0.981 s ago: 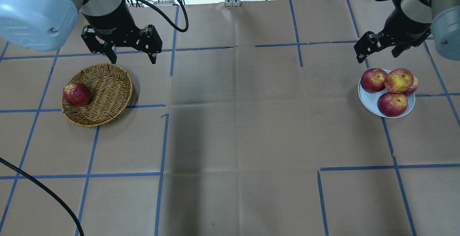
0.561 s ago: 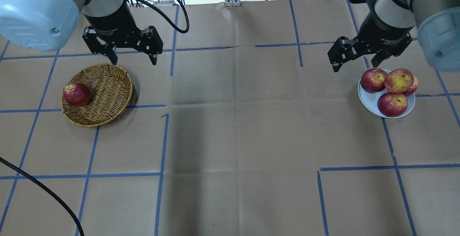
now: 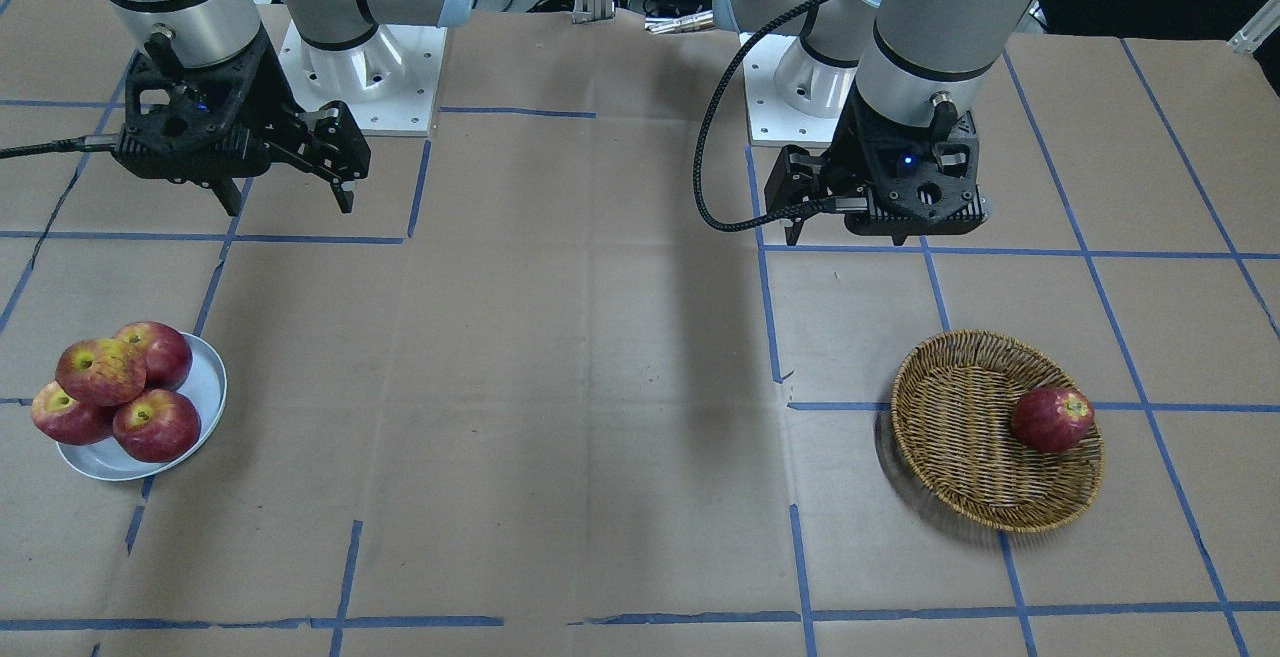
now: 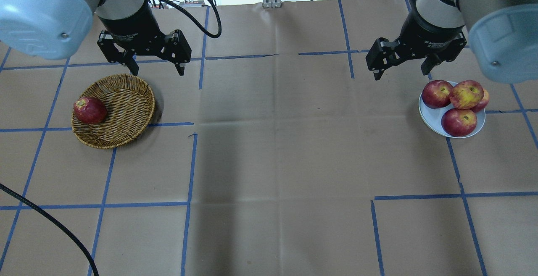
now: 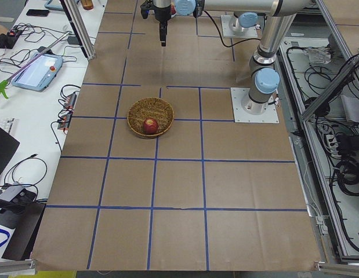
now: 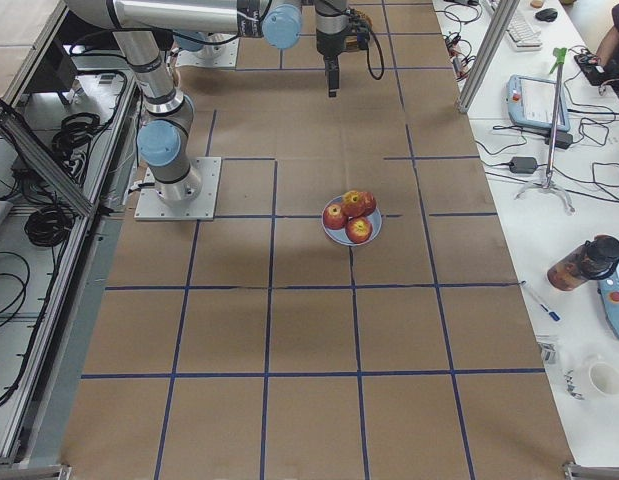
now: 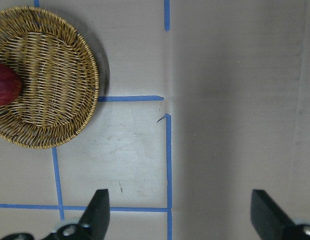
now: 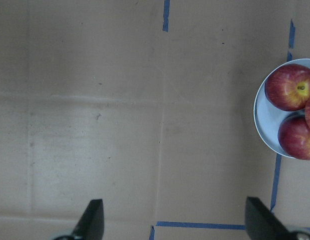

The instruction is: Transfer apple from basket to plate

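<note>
Apple (image 4: 466, 94) atop darker apples (image 4: 459, 122) on plate (image 4: 429, 116); left gripper (image 4: 157, 71), right gripper (image 4: 402, 73) spread wide, empty.

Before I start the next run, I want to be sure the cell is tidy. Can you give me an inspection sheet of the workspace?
Surface: table covered in brown paper with a blue tape grid.
Job's things: streaked apple rests on top of three redder apples on the plate; basket holds one dark apple.
Clutter: nothing seen on the table.
End effectors: left end effector open, empty, raised beyond the basket; right end effector open, empty, raised beyond the plate, toward the middle.
Cables: black cable passes over the near left corner.
Surroundings: bench carrying a bottle.
</note>
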### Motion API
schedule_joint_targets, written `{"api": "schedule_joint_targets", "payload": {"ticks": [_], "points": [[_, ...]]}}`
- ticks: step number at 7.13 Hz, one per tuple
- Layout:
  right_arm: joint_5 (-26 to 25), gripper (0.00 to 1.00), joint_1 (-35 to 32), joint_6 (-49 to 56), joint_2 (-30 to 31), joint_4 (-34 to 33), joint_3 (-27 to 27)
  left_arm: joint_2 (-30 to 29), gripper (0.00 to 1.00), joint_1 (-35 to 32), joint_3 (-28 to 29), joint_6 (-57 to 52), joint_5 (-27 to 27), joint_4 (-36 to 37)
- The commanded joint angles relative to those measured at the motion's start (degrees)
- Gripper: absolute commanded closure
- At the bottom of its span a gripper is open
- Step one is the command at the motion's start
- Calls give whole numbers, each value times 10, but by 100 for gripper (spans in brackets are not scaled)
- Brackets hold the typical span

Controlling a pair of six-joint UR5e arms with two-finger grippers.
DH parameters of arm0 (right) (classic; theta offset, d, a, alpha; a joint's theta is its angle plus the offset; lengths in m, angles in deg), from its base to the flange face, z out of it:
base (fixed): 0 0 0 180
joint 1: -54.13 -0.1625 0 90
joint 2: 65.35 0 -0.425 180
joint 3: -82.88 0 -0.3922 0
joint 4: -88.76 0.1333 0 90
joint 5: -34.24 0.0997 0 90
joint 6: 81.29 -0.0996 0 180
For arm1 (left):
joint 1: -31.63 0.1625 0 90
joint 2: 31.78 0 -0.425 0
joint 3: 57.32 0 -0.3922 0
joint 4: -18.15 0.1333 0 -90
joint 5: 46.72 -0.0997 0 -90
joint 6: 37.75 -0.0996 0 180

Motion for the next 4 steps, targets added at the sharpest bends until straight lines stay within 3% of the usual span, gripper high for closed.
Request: {"api": "schedule_joint_targets", "payload": {"ticks": [1,4], "points": [[-3,0,0,0,-1,3,-4,1,1,-1,0,-47,-3,2],[-4,0,0,1,-2,2,-2,0,1,0,0,-50,6,10]]}}
